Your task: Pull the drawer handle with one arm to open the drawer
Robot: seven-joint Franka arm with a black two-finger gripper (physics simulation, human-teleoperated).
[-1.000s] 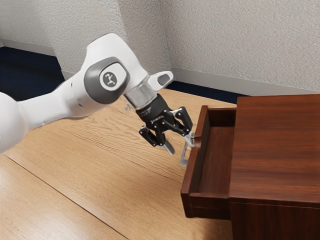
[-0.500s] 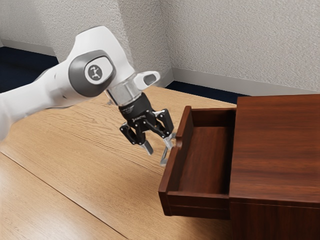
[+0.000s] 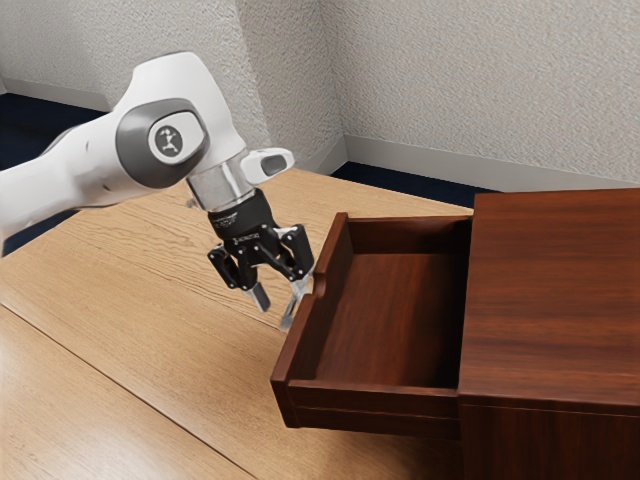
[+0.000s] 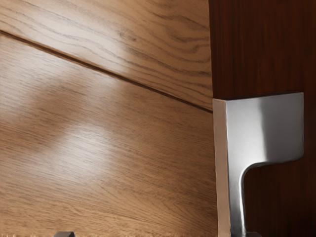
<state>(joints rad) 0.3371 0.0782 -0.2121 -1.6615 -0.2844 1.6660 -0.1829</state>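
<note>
Gripper (image 3: pixel 276 305): I am holding it tilted downward at the drawer's front, its two black fingers (image 3: pixel 259 296) standing apart and gripping nothing from both sides. The silver handle (image 3: pixel 291 314) is lying between them, close against the finger nearer the drawer front, while the other finger is staying clear of it over the table. In the wrist view the handle (image 4: pixel 256 128) is showing as a flat metal bracket bending down from the dark wood panel, with pale oak beside it. Drawer (image 3: pixel 312 322): it is standing well out of the cabinet (image 3: pixel 550 290), its inside showing bare and its front panel toward the exterior view's left. Arm (image 3: pixel 150 150): the white links are coming in from the exterior view's upper left. Table (image 3: pixel 120 330): light planks are carrying the cabinet, with a speckled wall (image 3: pixel 480 70) standing behind.
</note>
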